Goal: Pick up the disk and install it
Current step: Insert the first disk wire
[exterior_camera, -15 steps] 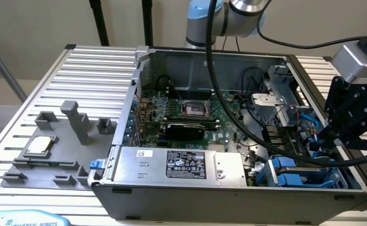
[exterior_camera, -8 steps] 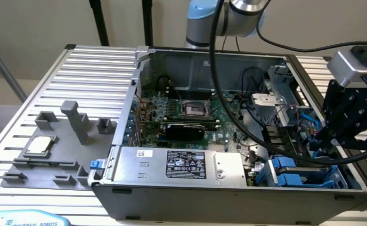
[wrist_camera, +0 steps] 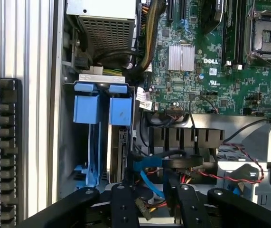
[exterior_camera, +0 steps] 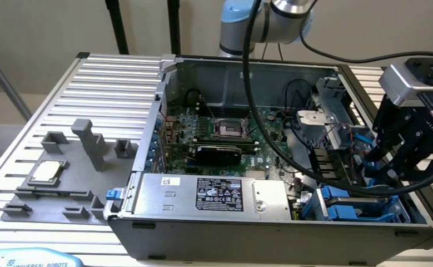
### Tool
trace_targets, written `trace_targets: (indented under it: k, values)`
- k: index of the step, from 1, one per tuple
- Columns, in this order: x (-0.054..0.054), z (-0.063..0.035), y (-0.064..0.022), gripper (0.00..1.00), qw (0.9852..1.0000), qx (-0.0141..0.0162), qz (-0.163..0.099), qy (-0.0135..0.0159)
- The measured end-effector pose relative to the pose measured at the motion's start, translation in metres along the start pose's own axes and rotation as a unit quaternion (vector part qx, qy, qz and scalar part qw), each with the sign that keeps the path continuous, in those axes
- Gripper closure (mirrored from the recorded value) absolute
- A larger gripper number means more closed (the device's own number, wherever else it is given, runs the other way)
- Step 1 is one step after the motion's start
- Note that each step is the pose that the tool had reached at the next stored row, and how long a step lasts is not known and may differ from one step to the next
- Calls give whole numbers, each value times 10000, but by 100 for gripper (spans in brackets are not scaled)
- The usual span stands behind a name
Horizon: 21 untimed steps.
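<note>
The disk (wrist_camera: pixel 121 142) stands on edge in the drive cage (exterior_camera: pixel 364 214) of the open computer case. Its silver-grey edge shows under a bright blue carrier tab. Beside it sits a second blue carrier (wrist_camera: pixel 87 111) that looks like a bare frame. My gripper (wrist_camera: pixel 152 204) hovers just above the cage end, over blue and black cables, and it is open with nothing between its black fingers (wrist_camera: pixel 122 206). In the exterior view the gripper (exterior_camera: pixel 394 167) hangs over the case's corner at the exterior view's right.
The grey power supply box (exterior_camera: pixel 209 194) lies next to the cage. The motherboard (exterior_camera: pixel 224 136) with its heatsink (wrist_camera: pixel 180 57) fills the case middle. Loose cables (wrist_camera: pixel 173 161) cross under the fingers. A small silver CPU chip (exterior_camera: pixel 47 171) rests on a grey fixture outside the case.
</note>
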<state>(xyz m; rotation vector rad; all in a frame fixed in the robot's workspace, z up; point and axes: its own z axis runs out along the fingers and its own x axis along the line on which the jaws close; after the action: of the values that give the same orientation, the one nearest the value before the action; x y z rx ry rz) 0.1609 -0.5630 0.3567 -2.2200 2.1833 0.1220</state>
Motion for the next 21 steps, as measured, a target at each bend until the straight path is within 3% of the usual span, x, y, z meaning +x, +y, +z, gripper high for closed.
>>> trace_targets:
  k: [1, 4, 10, 13, 21]
  values:
    - [0, 1, 19, 62, 10000, 0, -3, 0]
    - [22, 1, 53, 62, 10000, 0, -4, 1]
    - [261, -16, 54, 62, 10000, 0, -5, -3]
    - [312, -22, 7, 62, 10000, -1, -5, -7]
    - [321, -19, -95, 62, 9999, -11, -150, -66]
